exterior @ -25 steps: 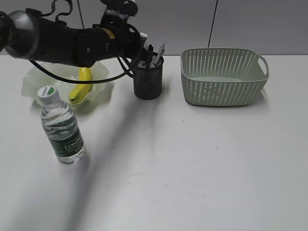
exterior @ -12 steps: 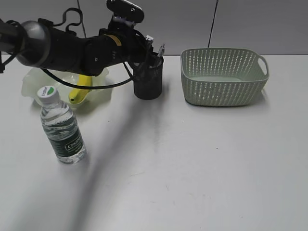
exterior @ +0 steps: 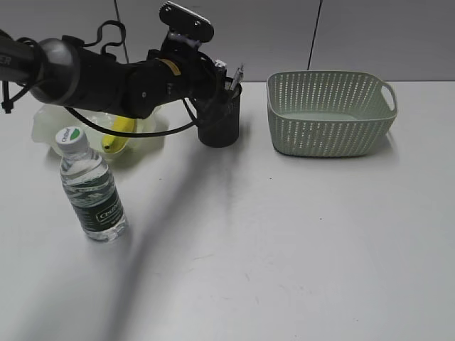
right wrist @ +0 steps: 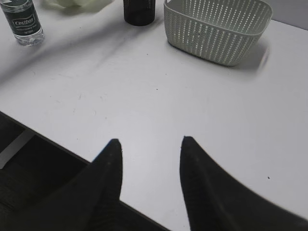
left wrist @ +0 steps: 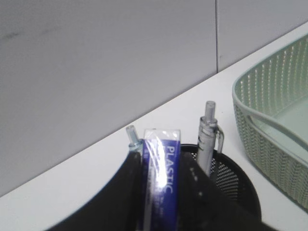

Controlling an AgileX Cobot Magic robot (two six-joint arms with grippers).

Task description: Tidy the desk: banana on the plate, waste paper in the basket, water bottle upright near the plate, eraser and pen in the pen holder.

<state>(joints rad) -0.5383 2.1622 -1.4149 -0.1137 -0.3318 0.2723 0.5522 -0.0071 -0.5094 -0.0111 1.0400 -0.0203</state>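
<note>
My left gripper is shut on the eraser, a blue-sleeved block marked PLASTIC, held over the near rim of the black mesh pen holder. A silver pen stands in the holder. In the exterior view the left gripper sits at the pen holder's top. The banana lies on the pale-green plate. In front of the plate the water bottle stands upright. My right gripper hangs open over the desk's front edge. The waste paper is out of view.
The sage-green basket stands right of the pen holder, and its rim shows close by in the left wrist view. My left arm spans the back left over the plate. The desk's front edge runs just under my right fingers.
My left arm has shifted slightly right and settled closer over the pen holder, with the eraser still in its grip. Nothing else moved.
</note>
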